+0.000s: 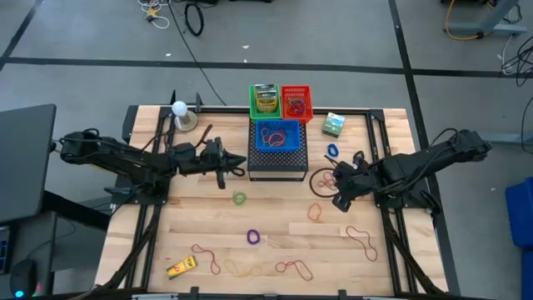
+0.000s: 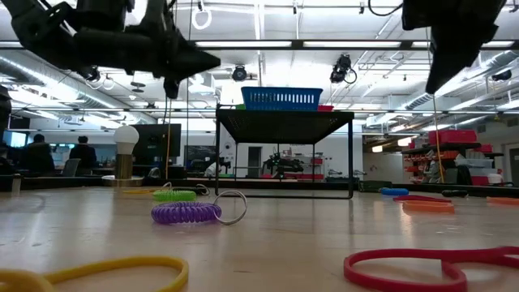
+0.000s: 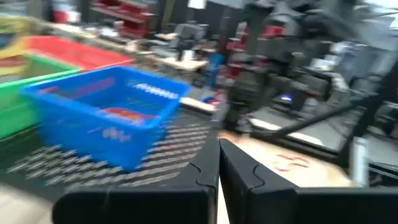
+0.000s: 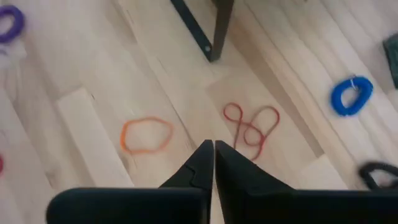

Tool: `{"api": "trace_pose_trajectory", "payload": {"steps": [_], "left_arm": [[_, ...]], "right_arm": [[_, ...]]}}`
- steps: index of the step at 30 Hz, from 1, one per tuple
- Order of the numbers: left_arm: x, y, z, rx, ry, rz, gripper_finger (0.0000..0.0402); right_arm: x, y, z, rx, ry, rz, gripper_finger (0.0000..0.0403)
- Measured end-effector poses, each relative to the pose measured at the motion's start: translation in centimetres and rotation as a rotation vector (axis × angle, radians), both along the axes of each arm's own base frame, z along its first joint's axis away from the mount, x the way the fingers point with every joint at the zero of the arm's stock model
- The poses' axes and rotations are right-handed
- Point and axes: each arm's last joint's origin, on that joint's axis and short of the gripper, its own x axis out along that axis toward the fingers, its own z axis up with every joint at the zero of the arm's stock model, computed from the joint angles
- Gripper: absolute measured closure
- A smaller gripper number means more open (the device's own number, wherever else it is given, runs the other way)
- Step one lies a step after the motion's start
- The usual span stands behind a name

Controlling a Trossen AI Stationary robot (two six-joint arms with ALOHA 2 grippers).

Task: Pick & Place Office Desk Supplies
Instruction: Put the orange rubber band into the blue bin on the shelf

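I see my right gripper (image 4: 213,149) pinched shut and empty, a red-brown rubber band (image 4: 252,129) just ahead of its tips, an orange ring (image 4: 146,135) beside. My left gripper (image 3: 219,163), also closed and empty, faces the blue basket (image 3: 106,115).

Pale planked wooden table top (image 1: 275,218), smooth with a soft sheen. Black perforated metal mesh box (image 1: 278,159), matt. Blue latticed plastic basket (image 3: 104,111), slightly glossy. Purple coiled plastic ring (image 2: 186,213), ribbed and shiny, with a thin bright metal loop (image 2: 231,206). Thin red-brown rubber band (image 4: 251,129), matt. Orange rubber band (image 4: 146,135), smooth.
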Motion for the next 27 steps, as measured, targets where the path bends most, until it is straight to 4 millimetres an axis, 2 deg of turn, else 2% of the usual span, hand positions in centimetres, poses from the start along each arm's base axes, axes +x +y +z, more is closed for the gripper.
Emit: {"api": "trace_pose_trajectory", "payload": {"steps": [4,10,16,19,21,27], "left_arm": [[-0.1,0.3,0.1,-0.018,-0.014,0.093,0.0390],[-0.2,0.7,0.1,-0.019,-0.013,0.242,0.0390],[-0.3,0.8,0.1,-0.029,-0.016,0.301,0.0390],[-0.3,0.8,0.0,-0.048,-0.013,0.299,0.0389],[-0.3,0.8,0.0,-0.059,-0.017,0.298,0.0389],[-0.3,0.8,-0.1,-0.073,-0.014,0.287,0.0389]], "right_arm": [[-0.6,0.0,-1.2,0.009,0.040,-0.024,0.0348],[-1.4,-0.7,-5.6,0.141,0.106,-0.190,0.0285],[-0.6,-0.5,-9.8,0.270,-0.085,-0.212,0.0230],[-0.3,-0.4,-11.4,0.306,-0.174,-0.207,0.0221],[0.1,-0.3,-11.7,0.309,-0.211,-0.179,0.0220],[1.2,0.5,-13.1,0.195,-0.123,-0.080,0.0224]]}}
